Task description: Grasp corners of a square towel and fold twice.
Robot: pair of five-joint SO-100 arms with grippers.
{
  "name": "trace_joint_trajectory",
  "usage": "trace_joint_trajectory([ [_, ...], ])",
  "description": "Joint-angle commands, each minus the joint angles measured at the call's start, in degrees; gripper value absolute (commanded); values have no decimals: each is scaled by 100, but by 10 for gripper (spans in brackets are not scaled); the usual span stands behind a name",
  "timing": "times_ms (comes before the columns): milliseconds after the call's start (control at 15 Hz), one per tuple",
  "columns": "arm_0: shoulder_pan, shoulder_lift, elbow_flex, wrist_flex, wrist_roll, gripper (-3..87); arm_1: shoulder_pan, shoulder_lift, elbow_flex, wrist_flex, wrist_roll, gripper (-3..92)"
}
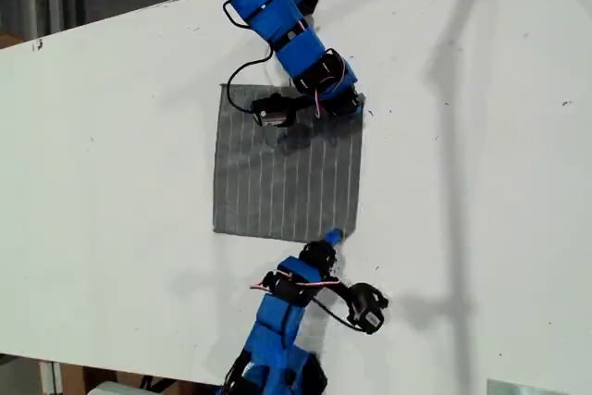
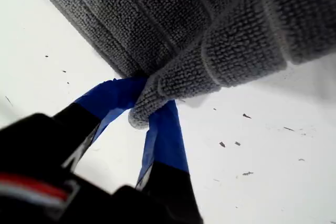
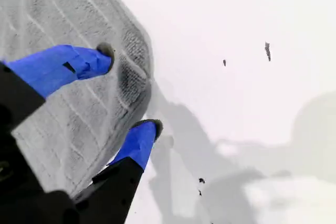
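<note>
Grey towel (image 1: 287, 168) corner in my first gripper (image 2: 140, 109).

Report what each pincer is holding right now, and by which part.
My first pincer is shut on the towel, pinching one corner. My second pincer holds nothing: it is open, straddling another corner without gripping it.

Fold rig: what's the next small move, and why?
Probably close my second gripper. Its jaws are open astride a corner of the towel, one fingertip over the cloth, the other past the edge over the table. My first gripper is shut on its own corner, so this grasp looks like the missing piece before lifting.
</note>
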State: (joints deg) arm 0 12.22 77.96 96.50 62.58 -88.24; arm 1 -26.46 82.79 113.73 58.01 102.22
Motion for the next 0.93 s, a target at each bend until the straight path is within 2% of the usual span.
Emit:
trace_joint_trajectory([
  [0, 53, -439, -738, 44, 44, 250, -9, 167, -141, -18, -53, -1],
  [267, 9, -721, -668, -105, -35, 244, -26, 176, -193, -18, -62, -1],
  [333, 9, -905, -765, -229, 26, 144, -26, 176, -229, -9, -62, -1],
  [400, 44, -1081, -835, -422, -18, -1, -35, 176, -264, 0, -62, -1],
  [533, 185, -1441, -1345, -439, -53, -1, -44, 149, -492, 105, -79, -1],
  [600, 272, -1600, -1811, -255, 26, -1, -44, 0, -993, 536, -167, -1],
  [733, 422, -1986, -3375, 870, 334, -1, 0, -861, -3085, 2215, -519, -1],
  [867, 492, -1942, -4570, 1819, 747, -1, 132, -1063, -4421, 3111, -765, -1],
])
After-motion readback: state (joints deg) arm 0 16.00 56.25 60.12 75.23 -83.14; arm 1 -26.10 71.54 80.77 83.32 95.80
